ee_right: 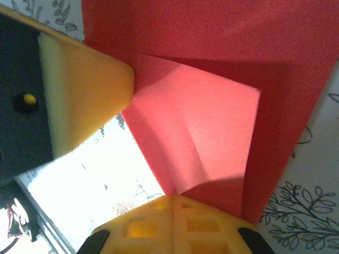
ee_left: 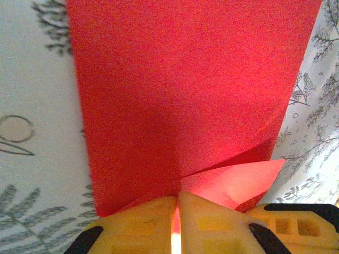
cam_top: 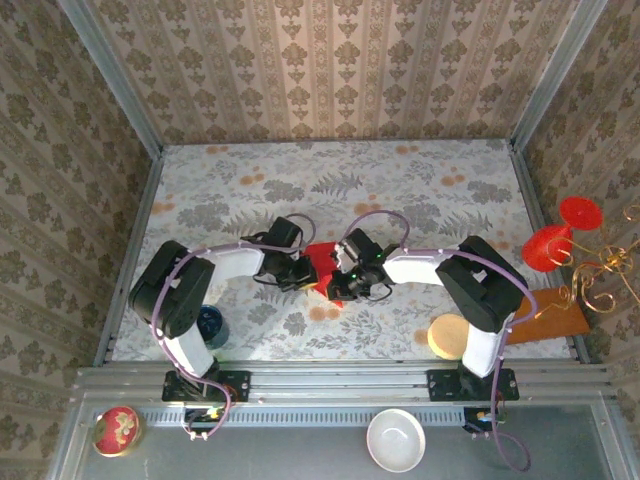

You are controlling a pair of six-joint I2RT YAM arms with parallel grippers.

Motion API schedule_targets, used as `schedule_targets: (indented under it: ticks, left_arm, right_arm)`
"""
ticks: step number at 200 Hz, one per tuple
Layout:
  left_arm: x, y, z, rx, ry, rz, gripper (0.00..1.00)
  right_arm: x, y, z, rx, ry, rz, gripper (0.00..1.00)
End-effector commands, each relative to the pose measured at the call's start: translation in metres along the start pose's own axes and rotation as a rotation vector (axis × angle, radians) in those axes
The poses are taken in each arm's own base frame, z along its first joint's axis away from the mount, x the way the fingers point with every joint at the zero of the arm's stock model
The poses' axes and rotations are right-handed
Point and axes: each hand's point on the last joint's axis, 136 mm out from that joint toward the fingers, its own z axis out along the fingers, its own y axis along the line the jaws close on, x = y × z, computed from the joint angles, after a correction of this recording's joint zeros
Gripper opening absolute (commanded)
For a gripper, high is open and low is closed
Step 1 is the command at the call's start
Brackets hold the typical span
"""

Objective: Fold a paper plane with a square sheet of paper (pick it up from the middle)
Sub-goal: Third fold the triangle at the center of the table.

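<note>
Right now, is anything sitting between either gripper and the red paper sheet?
Nothing visible does. The right gripper is shut on an edge of the partly folded square sheet of paper and the left gripper is still slightly open at the paper, with no other object between them.

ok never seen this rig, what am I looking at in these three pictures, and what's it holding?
These are two robot arms bolted at the near edge of a table with a flowery cover. The wide picture comes from a fixed camera above and behind the arms. The other two come from a camera on each wrist, looking out past that arm's own yellow fingers. The left gripper and the right gripper meet mid-table, and the right one is shut on the edge of one partly folded red sheet of paper, while the left is still slightly open at it. Also on the table are a dark blue round container and a tan disc. On the metal ledge in front sit a red tin and a white bowl.
</note>
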Motion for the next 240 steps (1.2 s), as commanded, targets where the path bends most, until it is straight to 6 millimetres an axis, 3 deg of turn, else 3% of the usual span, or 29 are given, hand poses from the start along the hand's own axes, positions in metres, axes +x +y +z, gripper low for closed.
schedule_targets:
  ticks: [1,31,63,79,114,181,240]
  left_arm:
    - [-0.009,0.040,-0.003,-0.087,-0.022,-0.012,0.13]
    - [-0.029,0.039,-0.025,-0.057,-0.094,0.002,0.12]
    - [-0.031,-0.003,-0.048,0.013,-0.196,0.098,0.12]
    - [-0.022,-0.018,-0.046,0.029,-0.202,0.124,0.12]
    - [-0.008,-0.032,-0.024,0.066,-0.170,0.112,0.10]
    - [0.001,-0.014,0.007,0.024,-0.090,0.066,0.10]
    - [0.006,0.023,0.016,-0.055,-0.077,0.027,0.08]
  right_arm:
    - [0.060,-0.069,0.009,0.224,0.164,0.143,0.05]
    - [0.055,-0.064,0.010,0.202,0.150,0.145,0.05]
    - [0.043,-0.052,0.012,0.168,0.132,0.138,0.05]
    - [0.033,-0.044,0.013,0.140,0.115,0.133,0.05]
    - [0.017,-0.029,0.014,0.091,0.090,0.121,0.05]
    - [0.015,-0.025,0.013,0.071,0.085,0.119,0.05]
    - [0.019,-0.028,0.009,0.066,0.089,0.102,0.05]
